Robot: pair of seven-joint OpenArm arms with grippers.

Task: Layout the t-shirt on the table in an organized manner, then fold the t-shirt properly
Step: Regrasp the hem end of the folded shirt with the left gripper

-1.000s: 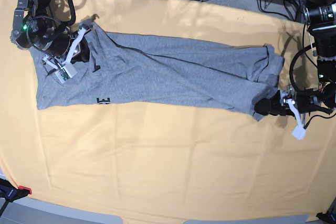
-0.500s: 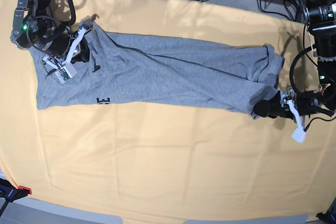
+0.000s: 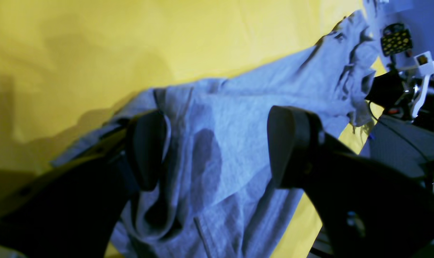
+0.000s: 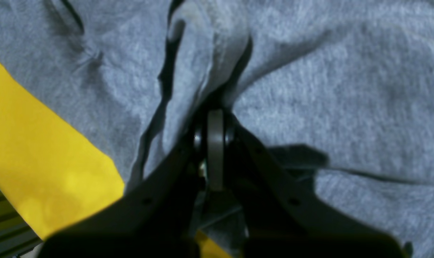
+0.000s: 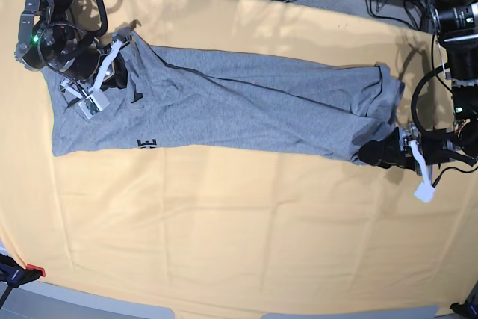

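I see a heather-grey t-shirt (image 5: 239, 106) with black lettering beside my right jaws, on the pale yellow-orange table (image 5: 239, 237); both sets of jaws are black.

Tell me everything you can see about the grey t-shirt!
The t-shirt is soft heather-grey cloth with a bit of black lettering near its lower edge. It lies stretched long across the table, wrinkled and partly folded over itself. The right hand is shut, pinching a bunched fold at one end. The left hand is open at the other end, one finger on each side of the fabric.
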